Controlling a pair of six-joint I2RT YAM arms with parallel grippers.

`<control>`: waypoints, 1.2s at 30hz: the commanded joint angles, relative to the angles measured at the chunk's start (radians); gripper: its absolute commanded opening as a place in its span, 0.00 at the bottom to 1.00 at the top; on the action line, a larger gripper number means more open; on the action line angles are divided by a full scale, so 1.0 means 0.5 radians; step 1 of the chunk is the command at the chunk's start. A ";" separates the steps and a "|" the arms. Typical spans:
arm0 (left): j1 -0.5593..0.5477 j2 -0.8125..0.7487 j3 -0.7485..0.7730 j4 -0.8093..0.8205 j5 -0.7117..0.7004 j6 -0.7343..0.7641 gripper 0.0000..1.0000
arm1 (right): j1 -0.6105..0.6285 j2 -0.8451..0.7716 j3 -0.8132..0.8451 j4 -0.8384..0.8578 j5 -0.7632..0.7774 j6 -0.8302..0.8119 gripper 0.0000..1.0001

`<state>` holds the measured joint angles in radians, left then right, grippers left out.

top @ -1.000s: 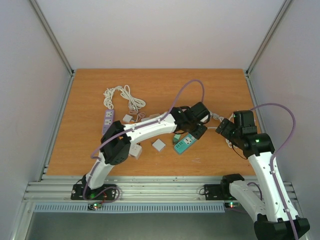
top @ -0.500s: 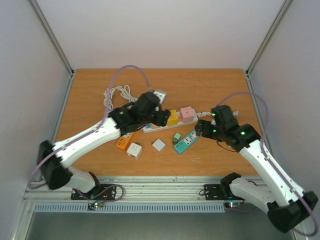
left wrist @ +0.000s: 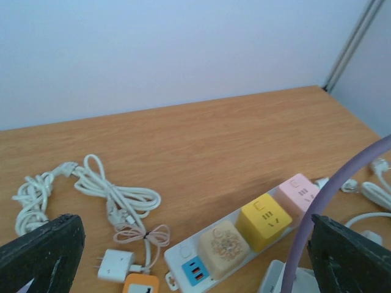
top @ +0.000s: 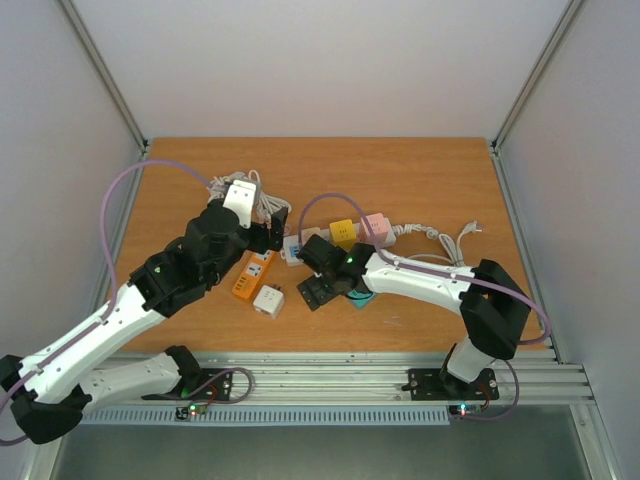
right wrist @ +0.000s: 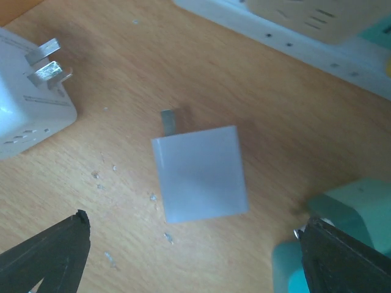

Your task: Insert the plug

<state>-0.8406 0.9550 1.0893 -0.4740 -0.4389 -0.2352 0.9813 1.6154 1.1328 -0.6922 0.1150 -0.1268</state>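
A small white cube plug lies on the table with one prong showing. My right gripper hangs open just above it, a finger on either side; from above the gripper hides the plug. The white power strip carries a beige cube, a yellow cube and a pink cube; from above it lies mid-table. My left gripper is open and empty, above the strip's left end.
An orange strip and a white adapter lie left of the plug. A teal strip lies just to its right. White cable coils sit at the back left, and loose cable at the right.
My right arm has swung far left and come down over the white cube plug. My left arm has pulled back left, off the strip's middle.
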 commanded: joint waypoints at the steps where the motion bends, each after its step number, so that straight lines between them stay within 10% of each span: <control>1: 0.021 -0.092 -0.068 0.064 -0.113 -0.024 0.99 | 0.016 0.092 0.025 0.220 -0.084 -0.200 0.92; 36: 0.027 -0.208 -0.092 -0.045 -0.269 -0.307 0.99 | 0.015 0.359 -0.098 0.264 0.054 -0.320 0.47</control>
<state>-0.8349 0.8398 1.0176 -0.4843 -0.5480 -0.3363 0.9840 1.8256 1.1133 -0.5816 0.1207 -0.2768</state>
